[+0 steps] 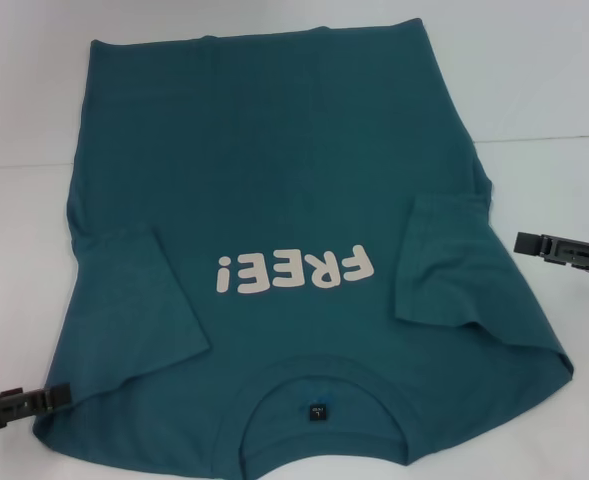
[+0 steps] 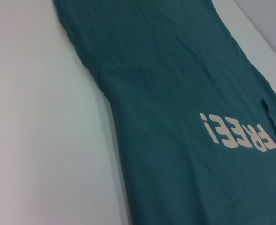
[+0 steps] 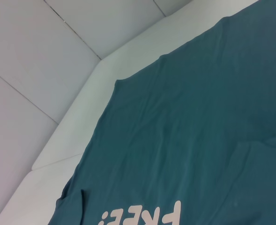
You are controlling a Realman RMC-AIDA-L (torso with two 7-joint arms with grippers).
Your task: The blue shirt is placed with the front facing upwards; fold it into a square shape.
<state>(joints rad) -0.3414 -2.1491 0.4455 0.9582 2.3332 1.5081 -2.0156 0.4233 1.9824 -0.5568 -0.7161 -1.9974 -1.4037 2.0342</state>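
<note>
White table (image 1: pixel 554 90) — blue shirt (image 1: pixel 274 180) flat between left hand (image 1: pixel 34 402) and right hand (image 1: pixel 549 246).

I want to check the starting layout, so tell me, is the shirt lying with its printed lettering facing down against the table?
No. In the head view the blue shirt lies flat with its cream FREE! lettering showing on top.

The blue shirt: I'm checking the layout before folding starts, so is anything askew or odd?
Mostly tidy. The blue shirt lies front up on the white table, both sleeves already folded inward over the body. The right sleeve lies slightly crooked. Both hands sit beside it, touching nothing.
</note>
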